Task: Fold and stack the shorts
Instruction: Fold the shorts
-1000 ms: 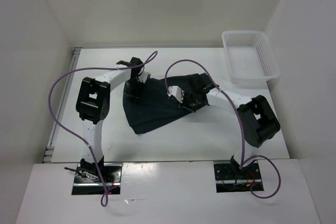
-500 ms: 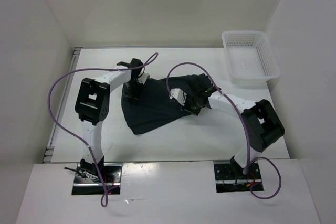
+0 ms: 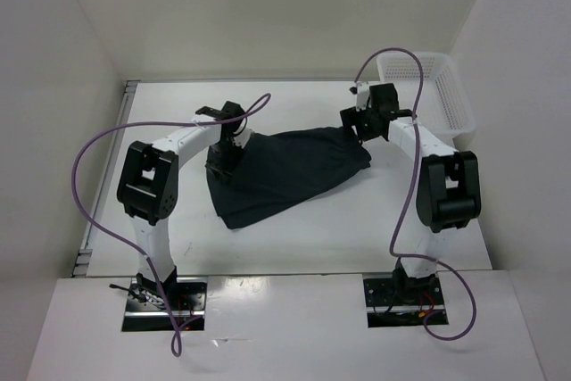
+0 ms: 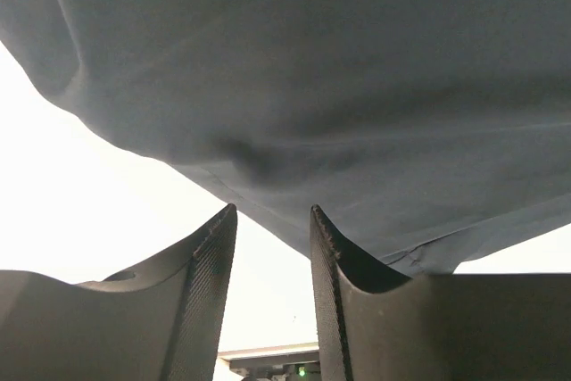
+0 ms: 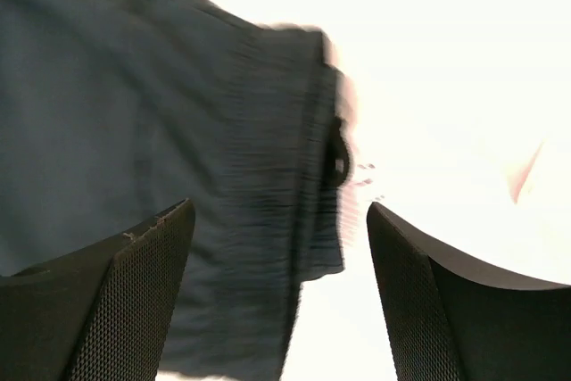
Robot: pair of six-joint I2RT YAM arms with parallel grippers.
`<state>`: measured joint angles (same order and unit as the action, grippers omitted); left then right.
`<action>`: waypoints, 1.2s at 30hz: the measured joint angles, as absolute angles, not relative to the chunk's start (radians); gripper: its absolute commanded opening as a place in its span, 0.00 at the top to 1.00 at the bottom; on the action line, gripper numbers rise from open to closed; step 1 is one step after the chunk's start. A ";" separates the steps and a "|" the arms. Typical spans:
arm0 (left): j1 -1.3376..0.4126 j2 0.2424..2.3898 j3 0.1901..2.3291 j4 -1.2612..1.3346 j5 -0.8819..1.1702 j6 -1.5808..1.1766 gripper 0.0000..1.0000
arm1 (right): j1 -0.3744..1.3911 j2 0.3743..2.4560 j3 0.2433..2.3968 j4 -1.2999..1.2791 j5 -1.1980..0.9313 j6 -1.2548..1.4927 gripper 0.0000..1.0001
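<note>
The black shorts [image 3: 285, 171] lie spread flat across the middle of the table. Their right end reaches just below my right gripper [image 3: 355, 124]. That gripper hangs open above the gathered waistband [image 5: 312, 176], nothing between its fingers [image 5: 152, 256]. In the right wrist view the gripper [image 5: 279, 204] looks down on the shorts [image 5: 134, 113], blurred by motion. My left gripper [image 3: 221, 160] sits at the shorts' left edge. In the left wrist view its jaws [image 4: 272, 209] stand apart with bare table between them. The shorts' hem [image 4: 357, 86] runs just past the fingertips.
A white mesh basket [image 3: 457, 95] stands at the back right corner, close behind my right gripper. White walls close in the table on the left, back and right. Purple cables loop over both arms.
My right gripper has opened, let go of the shorts and swung up and right toward the basket. The shorts now lie spread further right. The left arm has barely moved.
</note>
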<state>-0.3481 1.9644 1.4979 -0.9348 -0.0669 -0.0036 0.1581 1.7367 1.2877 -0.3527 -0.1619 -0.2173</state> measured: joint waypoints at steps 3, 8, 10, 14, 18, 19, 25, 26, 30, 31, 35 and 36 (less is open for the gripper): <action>-0.354 1.964 1.498 -0.942 -0.067 -0.004 0.54 | 0.123 1.819 1.298 -0.356 -0.139 -0.185 0.17; -0.387 1.964 1.481 -0.939 -0.066 -0.004 0.54 | 0.116 1.895 1.298 -0.364 -0.126 -0.158 0.17; -0.396 1.964 1.443 -0.939 -0.067 -0.004 0.54 | 0.114 1.909 1.298 -0.360 -0.126 -0.149 0.17; -0.396 1.966 1.374 -0.946 -0.078 -0.004 0.54 | 0.113 1.952 1.298 -0.358 -0.128 -0.139 0.20; -0.395 1.966 1.361 -0.944 -0.092 -0.004 0.54 | 0.113 1.971 1.304 -0.353 -0.130 -0.143 0.46; -0.395 1.966 1.360 -0.939 -0.097 -0.004 0.54 | 0.113 1.972 1.304 -0.354 -0.136 -0.152 0.54; -0.390 1.972 1.350 -0.911 -0.134 -0.004 0.54 | 0.114 1.971 1.307 -0.354 -0.176 -0.207 0.99; -0.389 1.974 1.350 -0.912 -0.138 -0.004 0.54 | 0.114 1.968 1.306 -0.356 -0.181 -0.210 1.00; -0.370 1.983 1.367 -0.916 -0.171 -0.004 0.54 | 0.117 1.946 1.291 -0.379 -0.204 -0.211 1.00; -0.363 1.990 1.382 -0.915 -0.184 -0.003 0.54 | 0.118 1.937 1.286 -0.389 -0.208 -0.207 1.00; -0.352 2.016 1.511 -0.919 -0.213 -0.004 0.54 | 0.122 1.846 1.259 -0.448 -0.227 -0.173 1.00; -0.355 2.017 1.554 -0.920 -0.215 -0.004 0.54 | 0.122 1.813 1.254 -0.460 -0.232 -0.164 1.00</action>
